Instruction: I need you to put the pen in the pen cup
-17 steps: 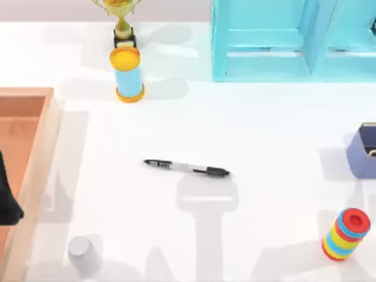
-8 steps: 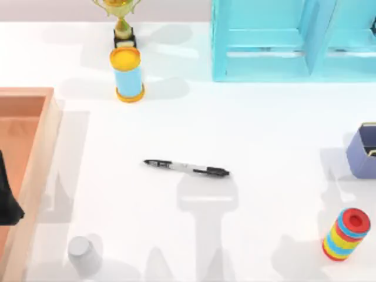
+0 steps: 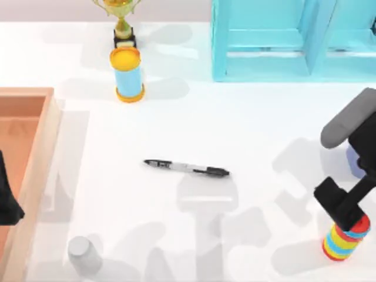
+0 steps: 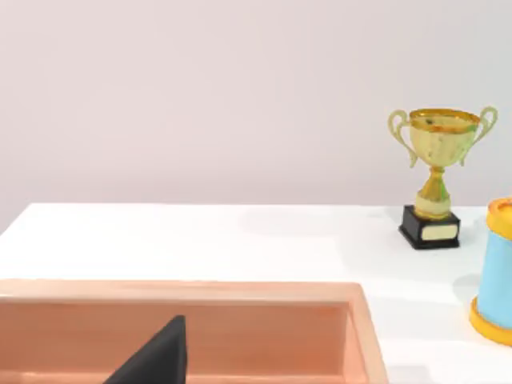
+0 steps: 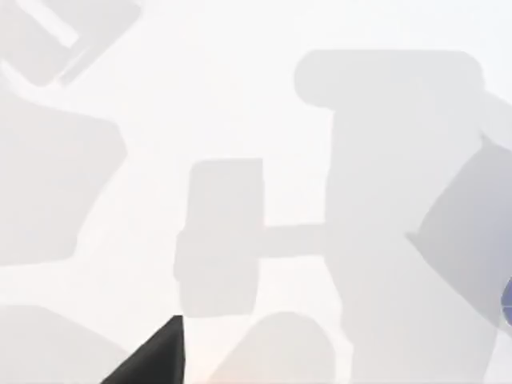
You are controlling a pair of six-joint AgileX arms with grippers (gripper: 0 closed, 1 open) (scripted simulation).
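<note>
Flat on the white table [image 3: 247, 129] near its middle: the pen [image 3: 187, 168], long axis running roughly 9 to 3 o'clock, nothing touching it. Out at 3 o'clock by the table's edge, the pen cup [image 3: 353, 163], a mere sliver of periwinkle behind the right arm. Well apart from the pen at about 4 o'clock, the right gripper [image 3: 336, 202], dark, above the striped ring stack [image 3: 343, 241]; open or closed, cannot tell. Parked at 9 o'clock over the wooden tray [image 3: 35, 153], the left gripper [image 3: 7, 202]; grip likewise impossible to tell. At 7 o'clock, a small grey cup [image 3: 81, 249]. At 11 o'clock, a light-blue cylinder with yellow top [image 3: 128, 75], with a gold trophy [image 3: 122, 23] just beyond. At 1 o'clock, a turquoise shelf [image 3: 264, 41].
</note>
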